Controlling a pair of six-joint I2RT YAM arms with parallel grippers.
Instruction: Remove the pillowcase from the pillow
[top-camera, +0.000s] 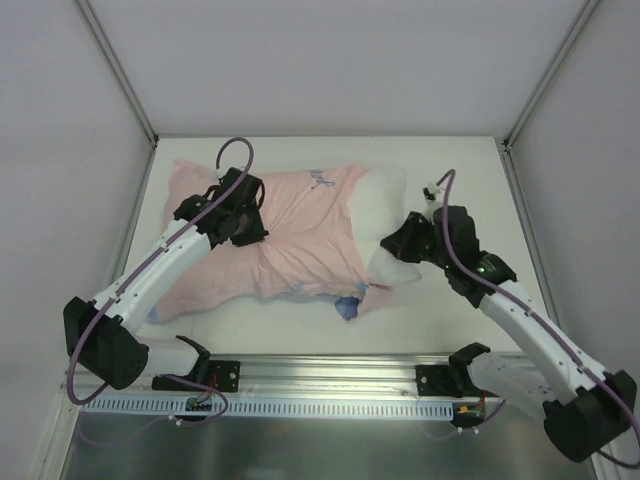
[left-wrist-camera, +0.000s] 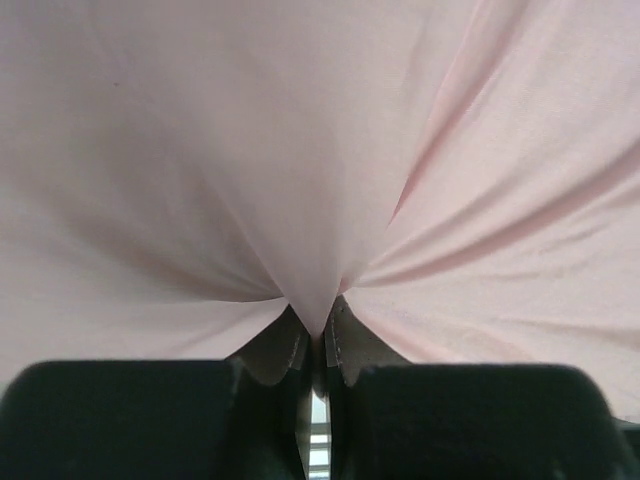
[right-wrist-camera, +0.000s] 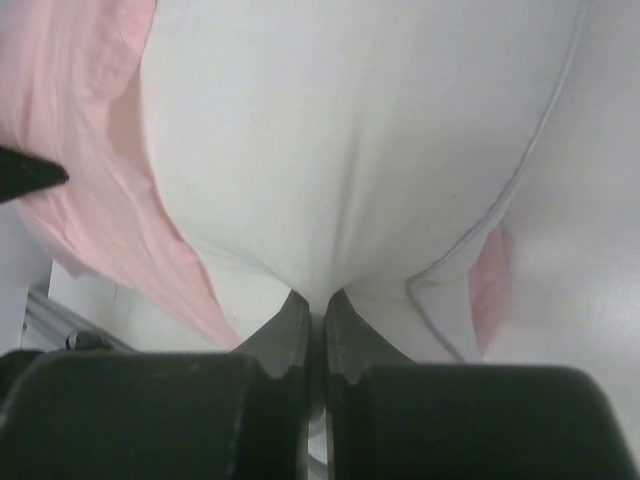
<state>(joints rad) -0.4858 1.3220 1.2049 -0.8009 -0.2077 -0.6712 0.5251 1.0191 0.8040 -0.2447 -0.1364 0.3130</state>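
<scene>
The pink pillowcase (top-camera: 290, 240) lies across the table middle and covers most of the white pillow (top-camera: 385, 205), whose right end sticks out. My left gripper (top-camera: 243, 222) is shut on a pinch of the pink pillowcase (left-wrist-camera: 300, 180) near its middle; the fabric (left-wrist-camera: 322, 310) gathers into the jaws. My right gripper (top-camera: 400, 245) is shut on a fold of the white pillow (right-wrist-camera: 340, 150) at its exposed right end. The pillowcase's pink edge (right-wrist-camera: 130, 200) shows to the left of the pillow in the right wrist view.
A blue patch of the cover's inside (top-camera: 347, 308) shows at the near edge of the pillowcase. The white table (top-camera: 470, 310) is walled by white panels at left, back and right. A metal rail (top-camera: 320, 385) runs along the near edge.
</scene>
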